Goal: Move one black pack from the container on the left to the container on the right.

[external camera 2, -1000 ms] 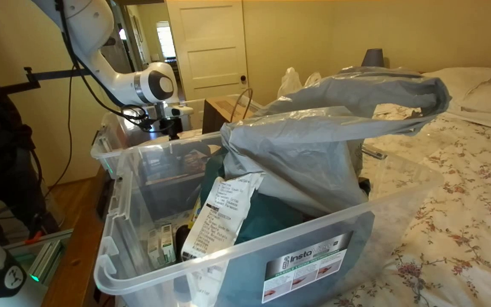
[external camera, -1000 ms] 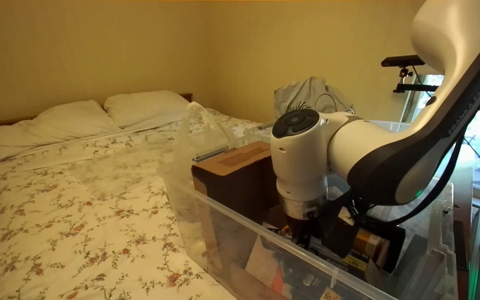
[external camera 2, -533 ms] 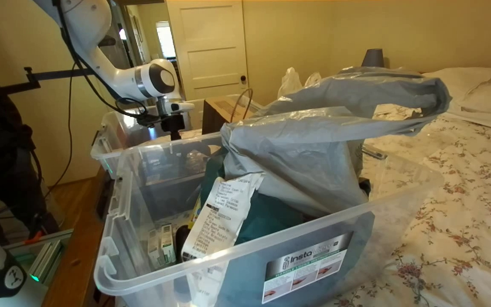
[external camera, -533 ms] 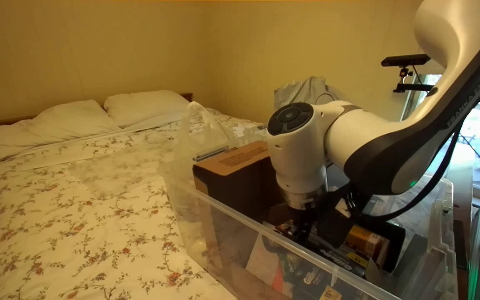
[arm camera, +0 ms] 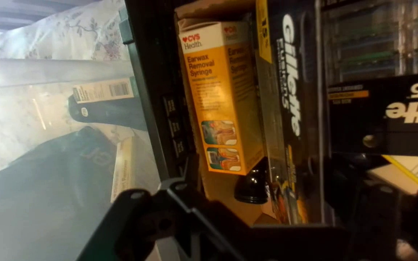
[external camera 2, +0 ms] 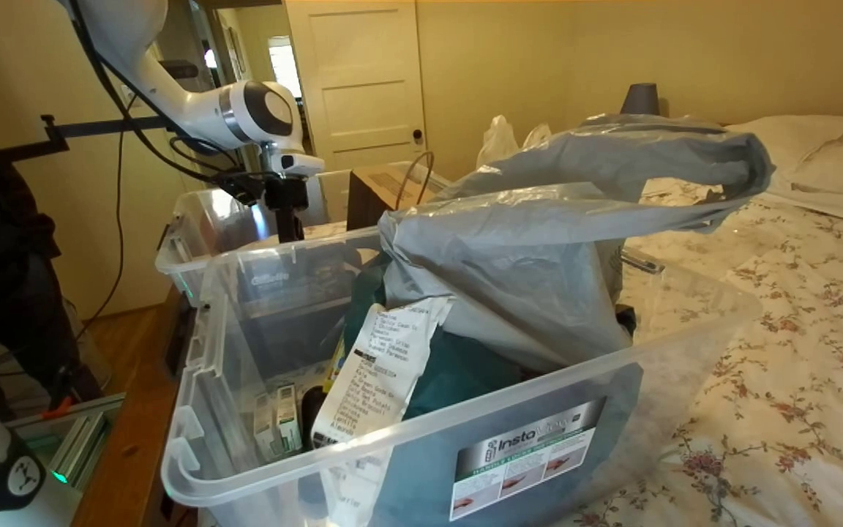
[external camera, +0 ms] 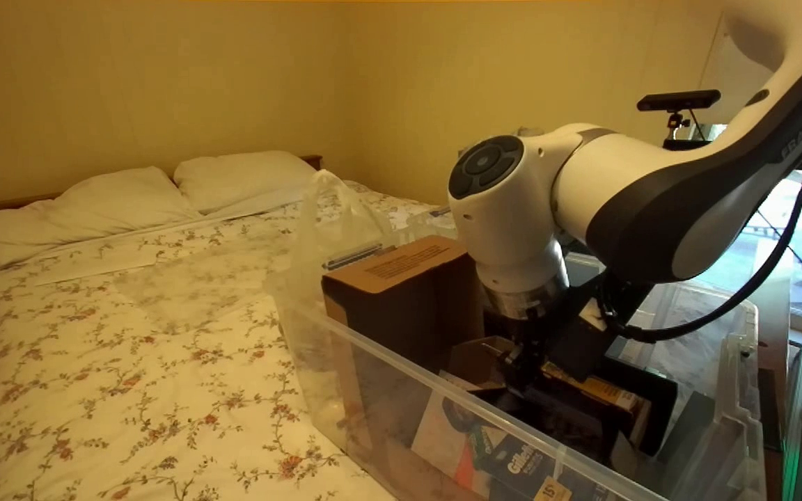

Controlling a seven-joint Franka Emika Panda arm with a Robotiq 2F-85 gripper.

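Note:
My gripper is just above the things in a clear plastic container. A black Gillette pack lies large and close ahead of the fingers in the wrist view. The pack appears shifted below my gripper; its dark side and its lettering show in the exterior views. The gripper is still mostly open and closing on it, though the contact is dark. Another black pack with upside-down lettering lies at the right. The second clear container stands beside this one.
An orange CVS box stands beside the pack. A tall cardboard box stands at the container's far end. A grey plastic bag and a paper receipt stick up in the second container. A flowered bed lies beyond.
My gripper has risen a little within the container. A dark pack has shifted below it: its lettering now shows through the container wall, and it hides part of the orange box.

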